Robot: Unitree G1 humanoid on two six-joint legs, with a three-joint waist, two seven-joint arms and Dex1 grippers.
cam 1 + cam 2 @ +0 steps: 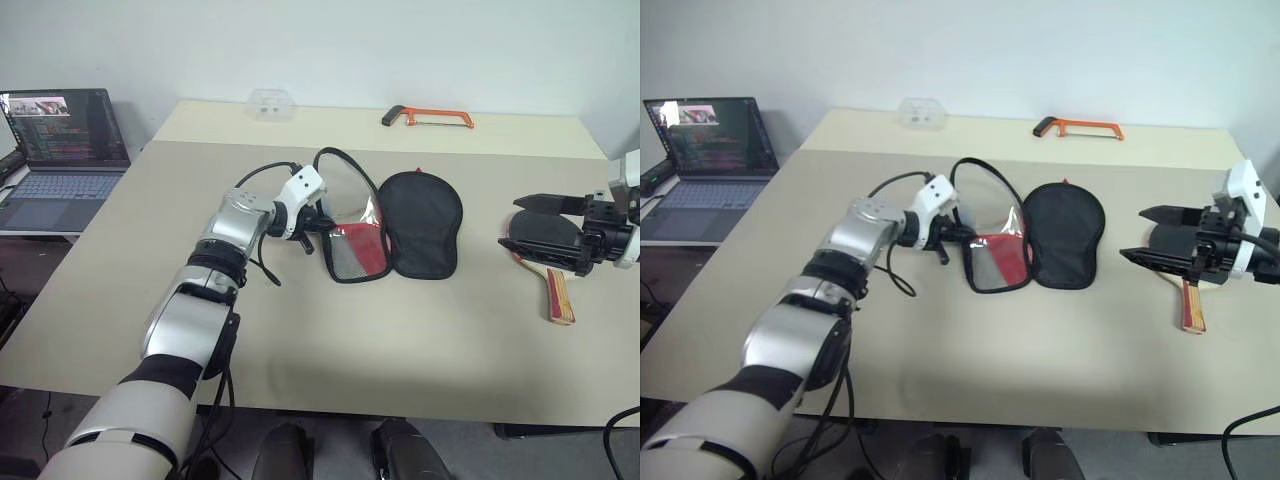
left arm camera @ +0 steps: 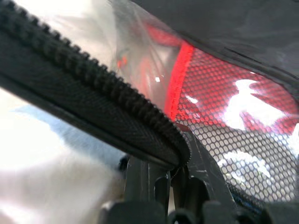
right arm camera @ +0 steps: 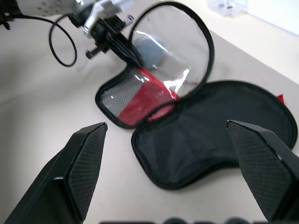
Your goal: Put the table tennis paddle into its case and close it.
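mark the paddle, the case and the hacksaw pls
table tennis paddle (image 1: 560,296), left eye view, on its striped wooden handle.
case (image 1: 422,224), left eye view, on the black inside of the open half lying flat.
hacksaw (image 1: 436,113), left eye view, on its orange frame at the table's far edge.

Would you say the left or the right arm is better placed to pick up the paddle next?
Right: its open gripper hovers over the paddle, while the left gripper is shut on the case flap.

An orange hacksaw, perhaps a clear box, open laptop.
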